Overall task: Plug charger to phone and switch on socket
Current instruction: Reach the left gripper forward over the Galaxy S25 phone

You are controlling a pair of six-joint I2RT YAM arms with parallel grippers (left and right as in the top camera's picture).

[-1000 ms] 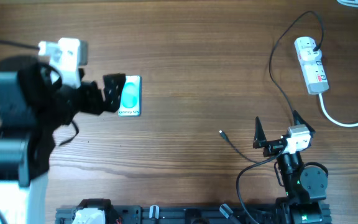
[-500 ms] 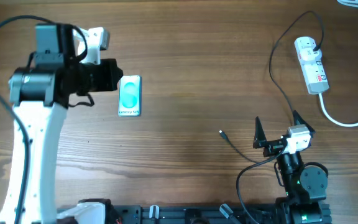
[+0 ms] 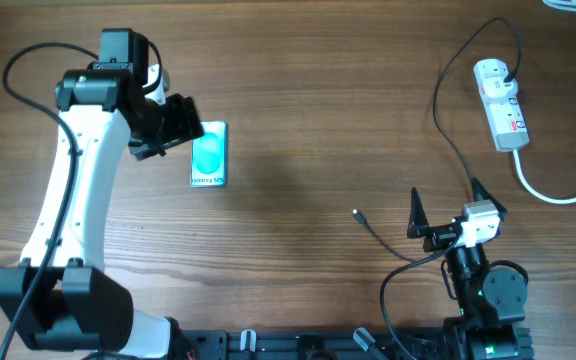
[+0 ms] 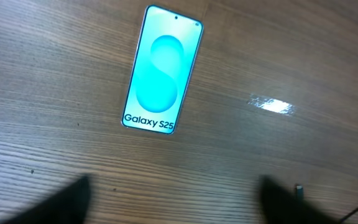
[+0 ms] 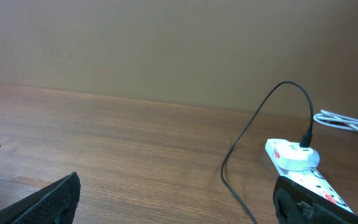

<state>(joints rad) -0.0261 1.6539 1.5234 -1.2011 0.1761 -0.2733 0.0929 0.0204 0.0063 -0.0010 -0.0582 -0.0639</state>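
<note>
Overhead, left jaws overlap phone corner; white cord beside socket.

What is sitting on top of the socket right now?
A white adapter sits on one end of the socket, with the charger cable plugged into it. The outlet beneath the adapter is covered.

Phone, upper centre: cyan-green oval on lt blue screen, dark txt. Socket, upper right: white w/ red marks. Charger: black. Table: brown wood grain. My left arm: white, black joints.
</note>
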